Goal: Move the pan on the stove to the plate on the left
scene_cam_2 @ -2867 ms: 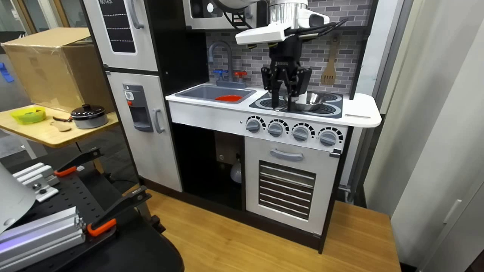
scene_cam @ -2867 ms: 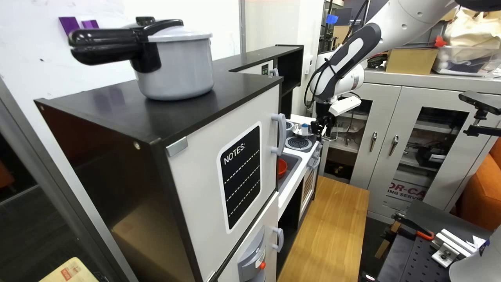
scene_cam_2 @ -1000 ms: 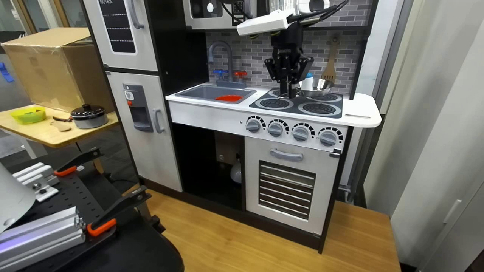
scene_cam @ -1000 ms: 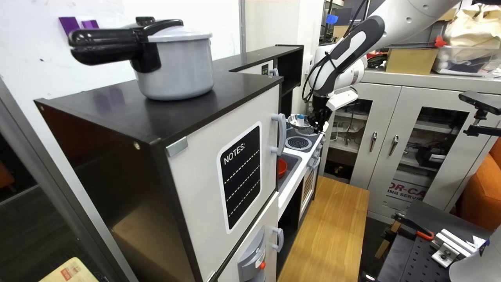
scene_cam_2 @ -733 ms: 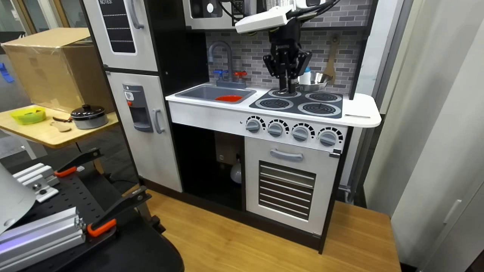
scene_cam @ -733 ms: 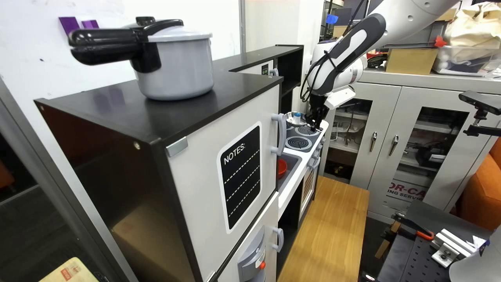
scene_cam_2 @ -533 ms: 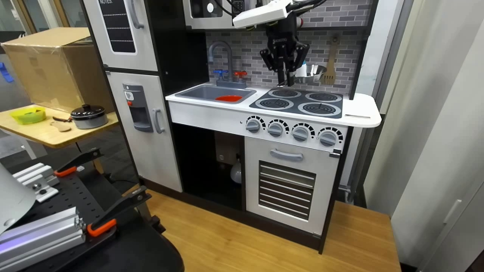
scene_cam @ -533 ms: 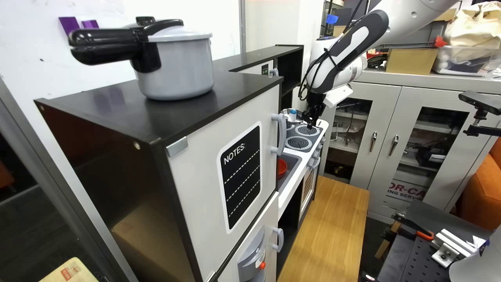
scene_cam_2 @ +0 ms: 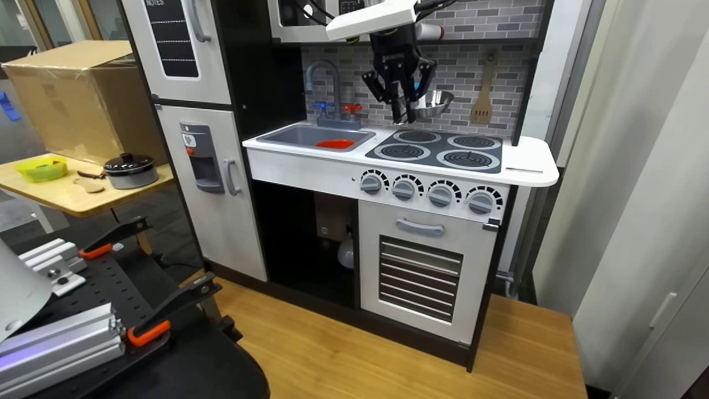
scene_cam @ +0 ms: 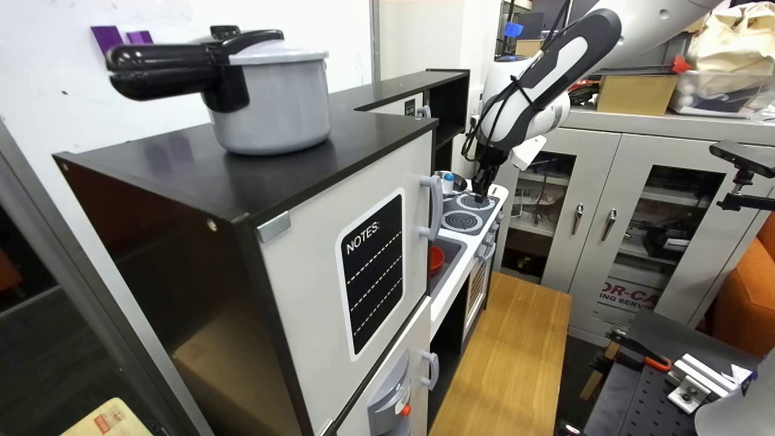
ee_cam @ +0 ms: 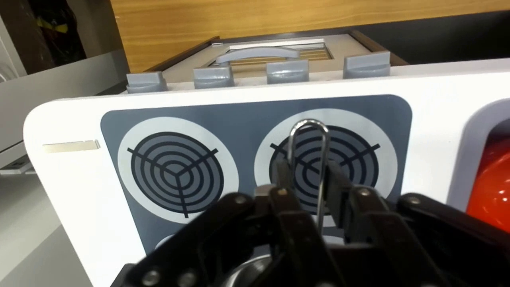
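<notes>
Toward the back edge of the white counter (scene_cam_2: 530,162), the gripper (scene_cam_2: 404,116) holds the pan (scene_cam_2: 440,103) above the stove (scene_cam_2: 436,148).
Seen from the front, a red dish (scene_cam_2: 335,144) in the grey sink (scene_cam_2: 292,137) by the left edge; next the gripper, clamped on the pan's wire handle (ee_cam: 310,121); the pan, a blue-capped bottle (scene_cam: 448,186) in it; the stove toward the right corners.

Gap between pan (scene_cam_2: 437,106) and stove (scene_cam_2: 436,149)

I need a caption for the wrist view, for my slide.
Wrist view: the tool holds the pan by its wire handle above the stove, four gray knobs in a row beyond.
</notes>
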{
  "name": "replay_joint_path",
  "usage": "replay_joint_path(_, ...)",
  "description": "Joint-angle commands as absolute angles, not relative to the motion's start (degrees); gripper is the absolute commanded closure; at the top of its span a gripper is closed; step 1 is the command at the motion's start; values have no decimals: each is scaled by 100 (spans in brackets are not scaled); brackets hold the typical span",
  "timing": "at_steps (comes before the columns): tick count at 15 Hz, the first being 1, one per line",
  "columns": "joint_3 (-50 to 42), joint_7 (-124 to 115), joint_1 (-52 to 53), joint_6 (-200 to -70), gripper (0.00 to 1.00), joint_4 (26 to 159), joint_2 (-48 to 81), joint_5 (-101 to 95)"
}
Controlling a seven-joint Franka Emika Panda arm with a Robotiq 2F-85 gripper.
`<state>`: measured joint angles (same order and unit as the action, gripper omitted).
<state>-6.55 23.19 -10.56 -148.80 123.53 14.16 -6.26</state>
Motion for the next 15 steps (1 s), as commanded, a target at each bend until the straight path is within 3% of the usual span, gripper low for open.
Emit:
replay_joint_path(1, -583, 2823, -1145, -15207, 94, 12734, 1155, -724)
replay_joint_path(15, -608, 4083, -1134, -16091, 94, 13202, 960, -829)
